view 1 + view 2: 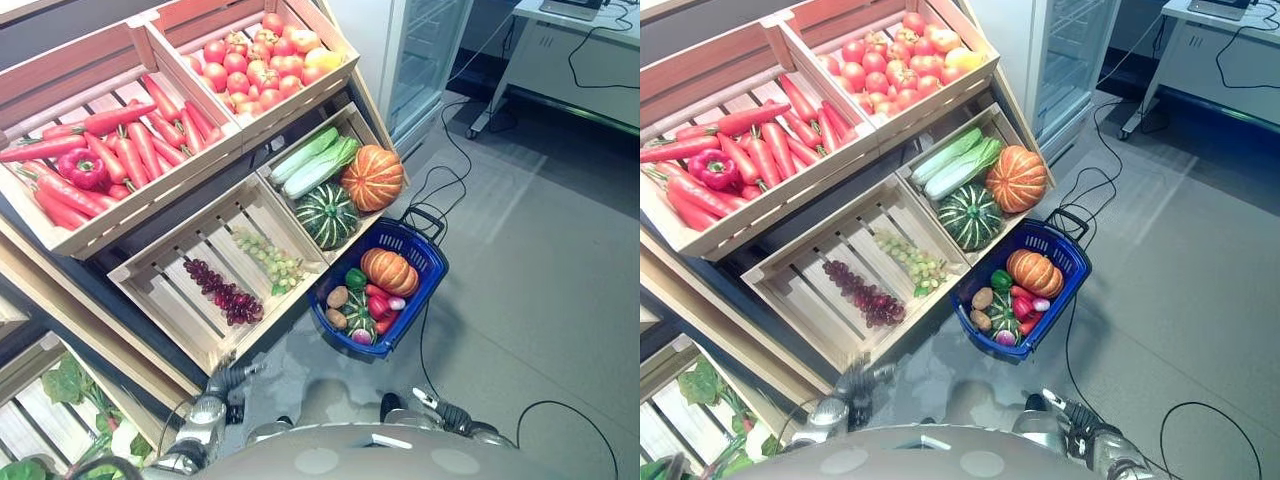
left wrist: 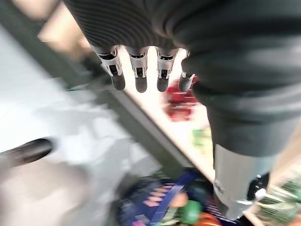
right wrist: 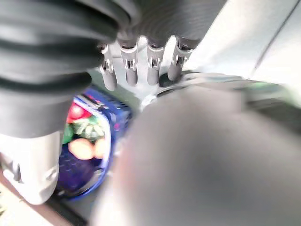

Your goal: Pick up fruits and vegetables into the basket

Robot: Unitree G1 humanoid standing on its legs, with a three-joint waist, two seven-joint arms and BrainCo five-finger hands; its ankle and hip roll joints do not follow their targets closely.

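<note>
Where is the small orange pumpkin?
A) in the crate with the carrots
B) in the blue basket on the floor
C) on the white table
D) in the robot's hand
B: the small orange pumpkin lies inside the blue basket on the floor, beside the other vegetables there.

Blue basket (image 1: 428,262) on floor, holding orange pumpkin (image 1: 388,270), mixed produce

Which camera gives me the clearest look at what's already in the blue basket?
The left eye view: the blue basket sits unobstructed, its contents sharp. The right eye view is nearly as good. Both wrist views catch it blurred past open fingers.
</note>
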